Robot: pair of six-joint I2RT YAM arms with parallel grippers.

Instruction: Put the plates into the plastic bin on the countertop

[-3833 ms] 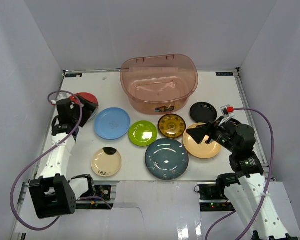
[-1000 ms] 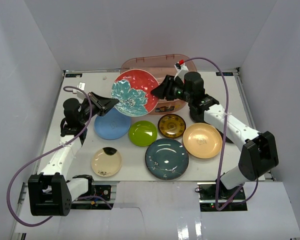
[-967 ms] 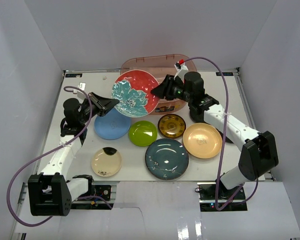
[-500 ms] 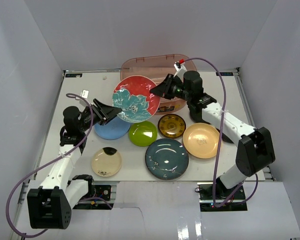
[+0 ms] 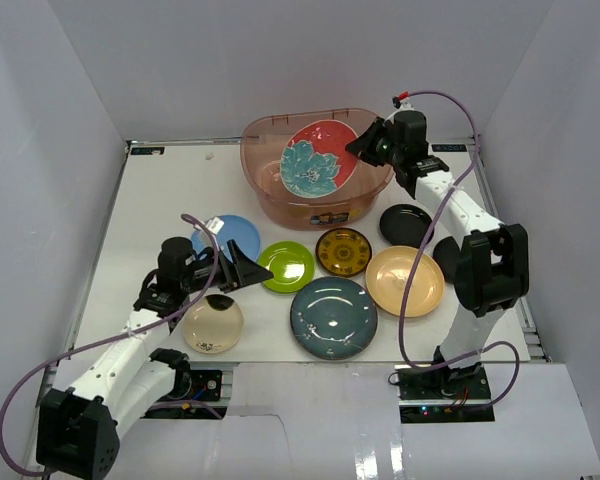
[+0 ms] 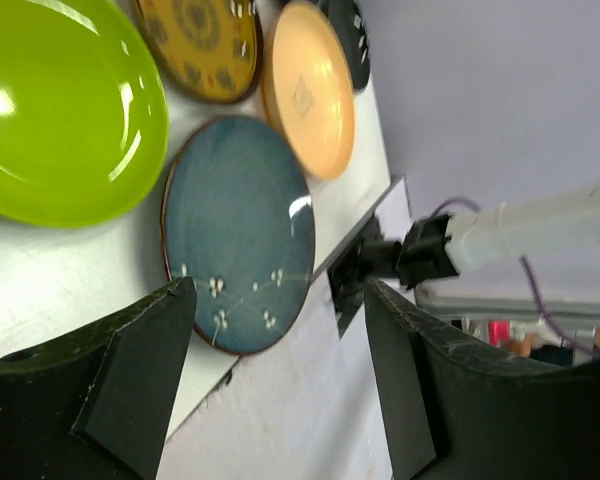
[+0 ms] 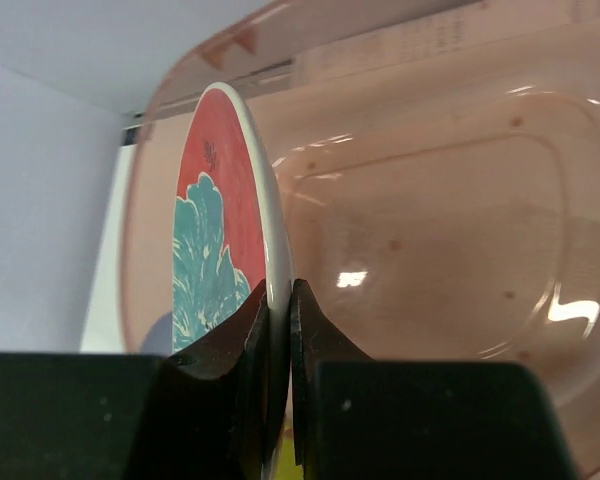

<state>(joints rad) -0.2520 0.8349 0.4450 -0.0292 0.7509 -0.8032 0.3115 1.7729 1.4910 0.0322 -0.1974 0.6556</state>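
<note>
Right claw (image 7: 278, 302) has carried its pinched red plate (image 5: 318, 160) over bin (image 5: 280, 124); left claw (image 5: 253, 272) spread.

Bright even light, glossy glare

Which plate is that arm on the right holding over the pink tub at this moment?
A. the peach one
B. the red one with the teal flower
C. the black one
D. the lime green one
B: the right gripper is pinched on the rim of the red patterned plate, held on edge above the plastic bin, while the other plates lie flat on the table.
</note>
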